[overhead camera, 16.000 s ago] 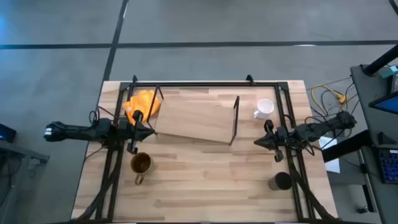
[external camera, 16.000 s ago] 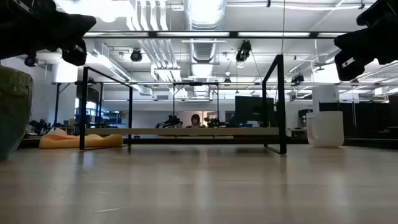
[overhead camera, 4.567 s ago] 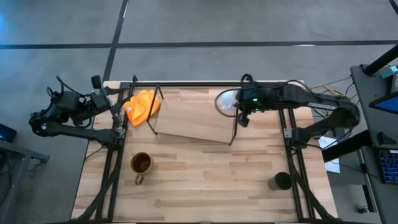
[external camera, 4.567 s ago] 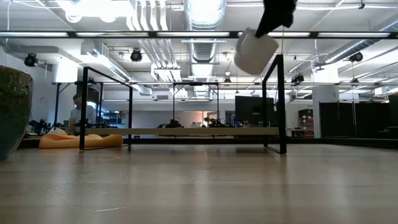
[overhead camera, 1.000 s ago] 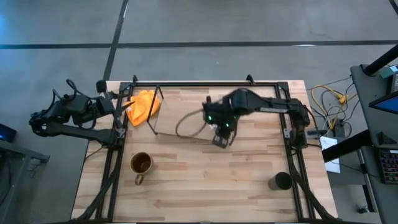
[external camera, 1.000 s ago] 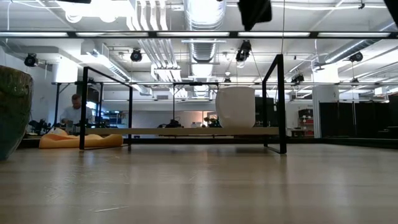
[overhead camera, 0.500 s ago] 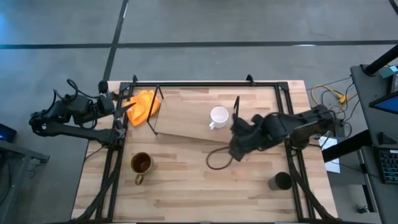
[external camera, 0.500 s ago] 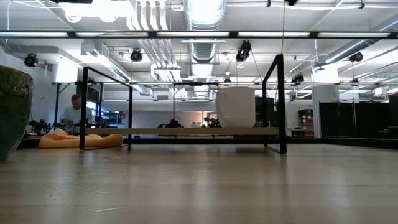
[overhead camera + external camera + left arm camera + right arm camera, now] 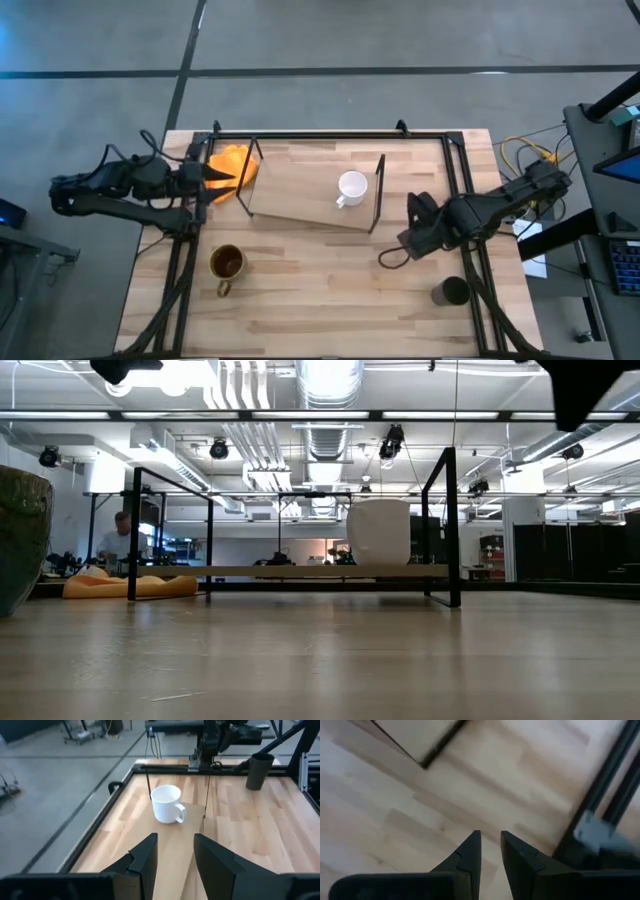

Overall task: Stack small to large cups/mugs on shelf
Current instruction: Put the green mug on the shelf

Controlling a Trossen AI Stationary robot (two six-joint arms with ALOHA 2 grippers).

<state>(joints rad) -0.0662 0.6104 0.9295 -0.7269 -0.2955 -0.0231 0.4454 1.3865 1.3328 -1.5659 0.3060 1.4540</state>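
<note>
The small white mug (image 9: pixel 351 187) stands upright on its base on the light-wood shelf (image 9: pixel 295 192), near the shelf's right wire frame; it also shows in the low view (image 9: pixel 378 532) and the left wrist view (image 9: pixel 166 804). On the tabletop, the brown-amber mug (image 9: pixel 227 263) sits left of centre and the dark mug (image 9: pixel 452 291) near the right edge. My right gripper (image 9: pixel 408 238) hovers open over bare table right of the shelf. At the shelf's left end, beside the orange cloth, my left gripper (image 9: pixel 207 172) is open.
An orange cloth (image 9: pixel 232 160) lies at the shelf's far left corner. Black frame rails (image 9: pixel 465 250) run along the table's left and right sides. Bare tabletop stretches between the brown mug and the dark mug. A person (image 9: pixel 122 540) shows far off in the room.
My right gripper has drawn back from over the shelf toward the table's right edge, and the white mug stays standing on the shelf. My left gripper has shifted a little toward the shelf's left end.
</note>
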